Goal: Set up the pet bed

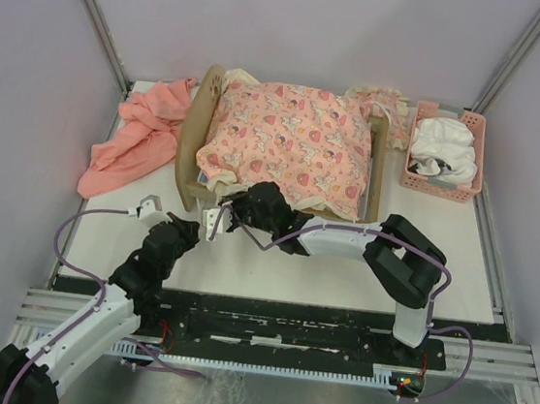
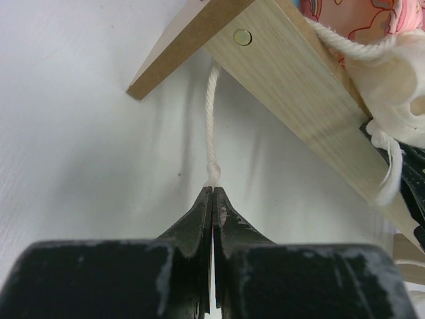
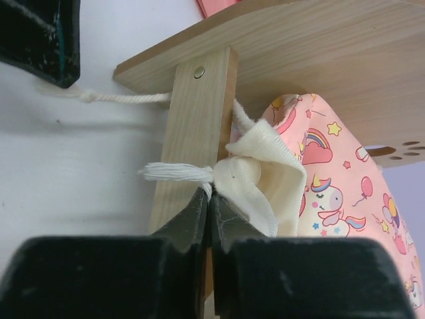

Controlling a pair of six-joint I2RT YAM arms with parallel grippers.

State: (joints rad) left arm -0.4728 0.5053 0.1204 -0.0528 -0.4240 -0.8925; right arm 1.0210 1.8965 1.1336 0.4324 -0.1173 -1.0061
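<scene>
**At the bed's near-left corner: both claws on the ties**

Upper centre of the top view, the pet bed [image 1: 195,145] sits on the desk [image 1: 339,278] under a unicorn cushion [image 1: 287,141]. My left claw [image 2: 212,191] is clenched on the knotted cord [image 2: 211,119], holding it straight, I judge, for tying at the post [image 3: 196,133]. My right claw [image 3: 208,194] pinches the cushion's cream corner [image 3: 265,173] beside that post. Overhead, a short bit of the cord shows between my claws; the wrist views show it better.

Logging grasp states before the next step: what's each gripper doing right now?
Left gripper: shut on the knotted white cotton cord.
Right gripper: shut on the cream woven fabric corner.
</scene>
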